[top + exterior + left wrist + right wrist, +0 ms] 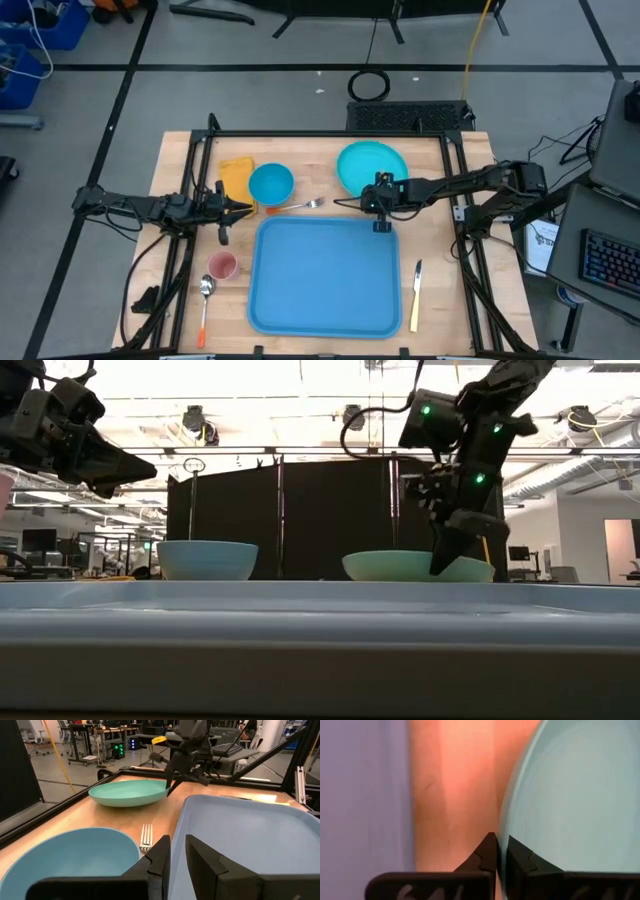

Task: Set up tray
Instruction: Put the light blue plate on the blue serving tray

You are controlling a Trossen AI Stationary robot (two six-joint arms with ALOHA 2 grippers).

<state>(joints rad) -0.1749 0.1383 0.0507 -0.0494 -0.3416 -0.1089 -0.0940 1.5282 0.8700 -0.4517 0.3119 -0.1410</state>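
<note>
1. The tray (325, 275) lies flat on the wooden table (440, 310), in the near middle, nothing on it.
2. The right tool (372, 198) is down at the near rim of the turquoise plate (372, 165), just past the tray's far right corner — its fingers (490, 851) are pinched together on the plate's edge, one on each side of the rim.
3. The left tool (243, 208) hangs above the table beside the small blue bowl (270, 184), holding nothing; its fingers (159, 855) stand a little apart.
4. A fork (305, 205) lies between the bowl and the tray's far edge.
5. A yellow cloth (236, 175) lies left of the bowl.
6. A pink cup (222, 265) and a spoon (205, 300) lie left of the tray — a knife (415, 295) lies to its right.
</note>
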